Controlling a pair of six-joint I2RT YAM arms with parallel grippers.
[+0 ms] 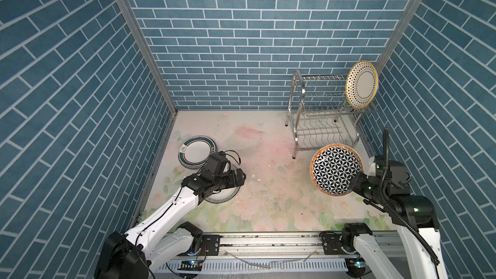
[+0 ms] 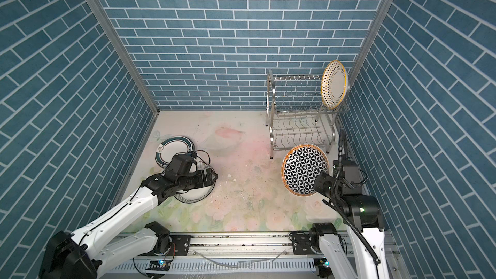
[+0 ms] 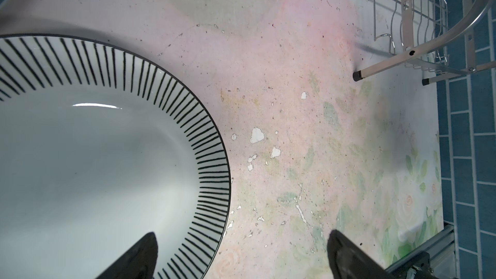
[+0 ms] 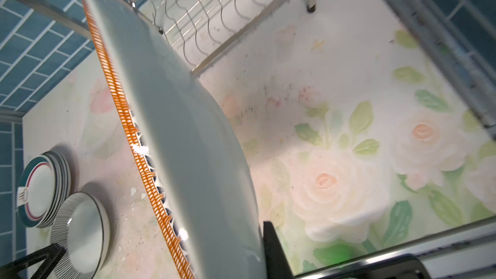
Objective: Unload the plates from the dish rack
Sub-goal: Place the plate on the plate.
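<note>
The steel dish rack point(image 1: 316, 119) point(image 2: 295, 122) stands at the back right. One plate with a dotted yellow rim point(image 1: 361, 88) point(image 2: 334, 84) stands upright at the right end of its top tier. My right gripper point(image 1: 354, 183) point(image 2: 320, 183) point(image 4: 239, 250) is shut on the rim of a black-lattice plate with an orange edge point(image 1: 335, 169) point(image 2: 303, 169) point(image 4: 171, 119), held tilted in the air in front of the rack. My left gripper point(image 1: 241, 177) point(image 2: 214, 175) point(image 3: 241, 237) is open and empty over the edge of a black-striped plate point(image 1: 224, 197) point(image 3: 94, 157) lying on the table.
A stack of teal-banded plates point(image 1: 197, 154) point(image 2: 174, 151) point(image 4: 40, 189) lies at the left, just behind the striped plate point(image 2: 193, 197) point(image 4: 83, 232). Blue tiled walls close in three sides. The rack's lower tier point(image 4: 214, 14) holds nothing. A metal rail point(image 1: 268, 240) runs along the table's front edge.
</note>
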